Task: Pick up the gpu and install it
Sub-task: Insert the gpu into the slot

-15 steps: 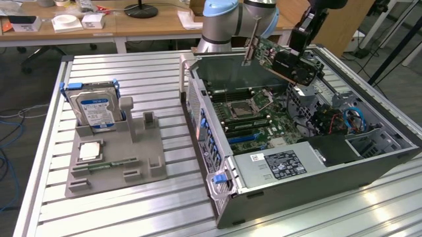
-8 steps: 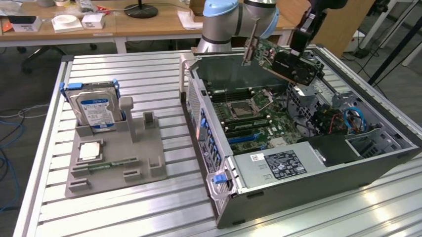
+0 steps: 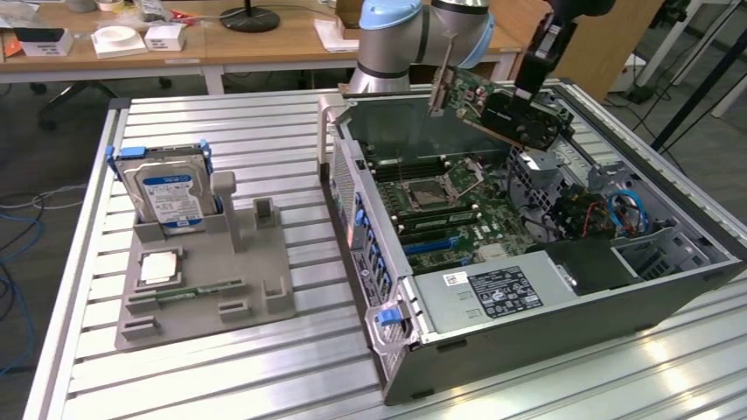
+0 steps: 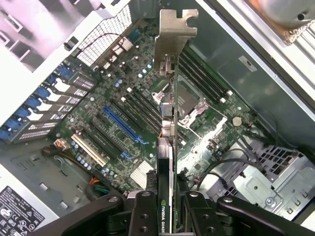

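While the gripper [image 4: 166, 206] clamps it, the flat green gpu [image 3: 496, 105] seems tilted.

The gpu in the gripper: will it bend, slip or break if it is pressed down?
Probably stiff: the gpu juts straight from the gripper, clamped at one edge, with no sag. It may pivot a little, since the bracket sits far from the grip. Likely fragile: bare components show on its board.

The gpu [image 3: 502, 105] has a green board, a black cooler and a silver bracket [image 4: 173, 34]. The motherboard [image 4: 93, 123] is dark green with a long blue slot [image 4: 123, 125]; the hard drive [image 3: 170, 188] carries a blue-and-white label in a blue frame.
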Controlling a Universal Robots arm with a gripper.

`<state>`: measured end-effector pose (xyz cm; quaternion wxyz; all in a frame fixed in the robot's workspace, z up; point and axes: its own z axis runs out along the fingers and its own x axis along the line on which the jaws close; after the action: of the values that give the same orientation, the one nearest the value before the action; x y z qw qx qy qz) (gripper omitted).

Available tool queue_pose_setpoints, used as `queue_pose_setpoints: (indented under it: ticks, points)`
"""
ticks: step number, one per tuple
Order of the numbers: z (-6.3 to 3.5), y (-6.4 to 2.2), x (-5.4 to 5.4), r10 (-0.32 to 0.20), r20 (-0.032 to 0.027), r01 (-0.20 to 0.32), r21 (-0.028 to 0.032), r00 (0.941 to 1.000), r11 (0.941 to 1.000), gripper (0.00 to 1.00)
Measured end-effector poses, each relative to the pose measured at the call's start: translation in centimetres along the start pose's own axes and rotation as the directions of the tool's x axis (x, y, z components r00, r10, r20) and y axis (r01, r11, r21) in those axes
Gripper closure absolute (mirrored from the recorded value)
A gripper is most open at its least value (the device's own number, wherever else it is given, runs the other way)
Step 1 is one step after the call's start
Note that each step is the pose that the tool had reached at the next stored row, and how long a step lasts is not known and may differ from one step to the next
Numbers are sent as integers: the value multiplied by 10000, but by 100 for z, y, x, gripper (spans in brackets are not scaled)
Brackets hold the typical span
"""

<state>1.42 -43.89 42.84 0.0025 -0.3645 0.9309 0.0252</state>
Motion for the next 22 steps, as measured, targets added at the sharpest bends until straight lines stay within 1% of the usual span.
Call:
queue_pose_setpoints:
  ticks: [5, 10, 16, 22]
  points:
    - [0, 0, 0, -406, -18, 406, -10, 9992, 9992, 74]
    - [0, 0, 0, -853, -38, 853, -21, 9964, 9964, 74]
    - [0, 0, 0, -1410, -61, 1410, -36, 9900, 9900, 74]
    - [0, 0, 0, -1960, -83, 1960, -54, 9806, 9806, 74]
